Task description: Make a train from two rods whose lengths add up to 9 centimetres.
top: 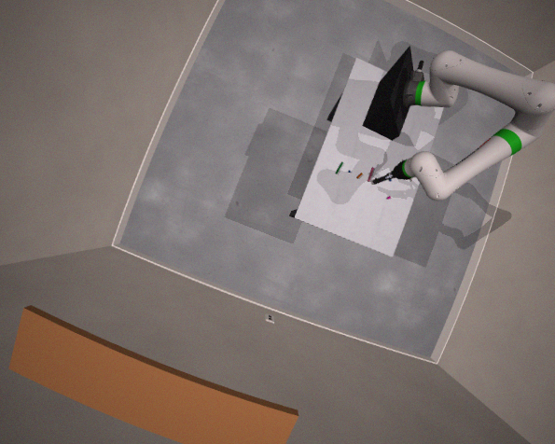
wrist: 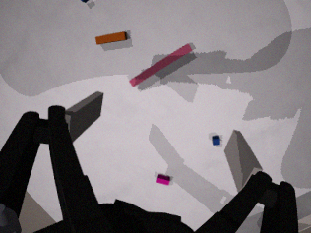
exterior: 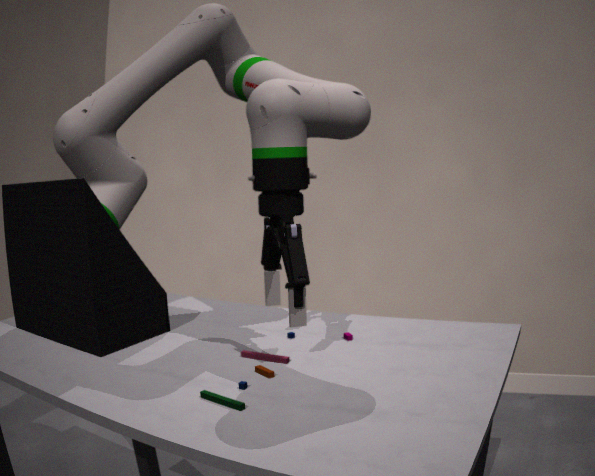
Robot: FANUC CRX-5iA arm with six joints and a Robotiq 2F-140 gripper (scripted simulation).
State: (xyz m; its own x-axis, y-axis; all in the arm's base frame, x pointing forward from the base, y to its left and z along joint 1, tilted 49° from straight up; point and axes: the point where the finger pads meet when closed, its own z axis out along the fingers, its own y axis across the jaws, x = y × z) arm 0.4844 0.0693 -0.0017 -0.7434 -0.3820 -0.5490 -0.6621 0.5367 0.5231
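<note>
My gripper (exterior: pixel 286 309) is open and empty. It hangs a little above the table, over a small blue rod (exterior: pixel 290 335), which shows in the wrist view (wrist: pixel 216 140) near the right finger. A magenta rod (exterior: pixel 347 336) lies to the right of it and shows between the fingers in the wrist view (wrist: pixel 163 179). A pink rod (exterior: pixel 264 356) (wrist: pixel 160 65) lies flat in front of the gripper. Nearer the front lie an orange rod (exterior: pixel 264 370), a second blue rod (exterior: pixel 242 384) and a green rod (exterior: pixel 222 400). All rods lie apart from each other.
A large black wedge-shaped block (exterior: pixel 77 266) stands at the table's back left. The table's front edge curves below the green rod. An orange panel (top: pixel 144 381) hangs on the wall far from the table.
</note>
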